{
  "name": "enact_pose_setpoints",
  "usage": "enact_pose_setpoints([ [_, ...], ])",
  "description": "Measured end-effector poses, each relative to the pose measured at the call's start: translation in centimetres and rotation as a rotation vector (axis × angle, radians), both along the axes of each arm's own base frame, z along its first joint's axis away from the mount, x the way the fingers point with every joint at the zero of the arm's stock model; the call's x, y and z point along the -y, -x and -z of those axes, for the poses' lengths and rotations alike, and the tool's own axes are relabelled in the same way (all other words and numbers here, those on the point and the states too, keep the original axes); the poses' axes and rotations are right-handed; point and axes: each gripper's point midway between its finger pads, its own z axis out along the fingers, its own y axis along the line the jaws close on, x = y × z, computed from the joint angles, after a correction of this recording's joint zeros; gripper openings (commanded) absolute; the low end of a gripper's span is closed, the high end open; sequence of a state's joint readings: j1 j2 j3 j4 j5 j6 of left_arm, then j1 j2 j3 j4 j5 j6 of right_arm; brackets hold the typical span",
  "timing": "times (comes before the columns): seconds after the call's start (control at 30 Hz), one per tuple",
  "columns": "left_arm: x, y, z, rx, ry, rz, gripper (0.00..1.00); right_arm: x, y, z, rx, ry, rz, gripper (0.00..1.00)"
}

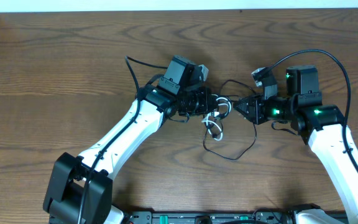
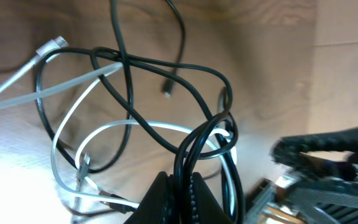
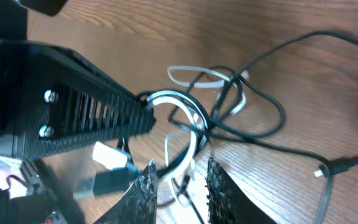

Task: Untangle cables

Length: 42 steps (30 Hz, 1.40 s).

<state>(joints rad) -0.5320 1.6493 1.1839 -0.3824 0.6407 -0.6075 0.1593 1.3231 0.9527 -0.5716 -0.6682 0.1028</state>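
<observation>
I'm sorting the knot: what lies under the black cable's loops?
White cable loops show beneath the black cable, above the wooden table. The left fingers hide their lower crossings.

No readable text, label, brand, number or sign shows in any of the three views: none on the desk [image 1: 55, 93], none on the arms, none on the cables [image 1: 219, 127].
</observation>
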Motion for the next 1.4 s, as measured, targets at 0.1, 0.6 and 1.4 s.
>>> enact_pose_setpoints([
  [0.1,0.4,0.4,-0.3,-0.046,0.032,-0.007,0.07,-0.1,0.1,-0.1,-0.020,-0.017,0.009,0.28],
  [0.6,1.3,0.5,-1.4,-0.163,0.118,-0.082,0.07,0.3,1.4,1.2,-0.268,-0.060,0.189,0.22],
  [1.4,2.4,0.5,-2.8,-0.263,0.207,-0.129,0.07,1.1,-0.6,1.4,-0.351,-0.103,0.440,0.38],
])
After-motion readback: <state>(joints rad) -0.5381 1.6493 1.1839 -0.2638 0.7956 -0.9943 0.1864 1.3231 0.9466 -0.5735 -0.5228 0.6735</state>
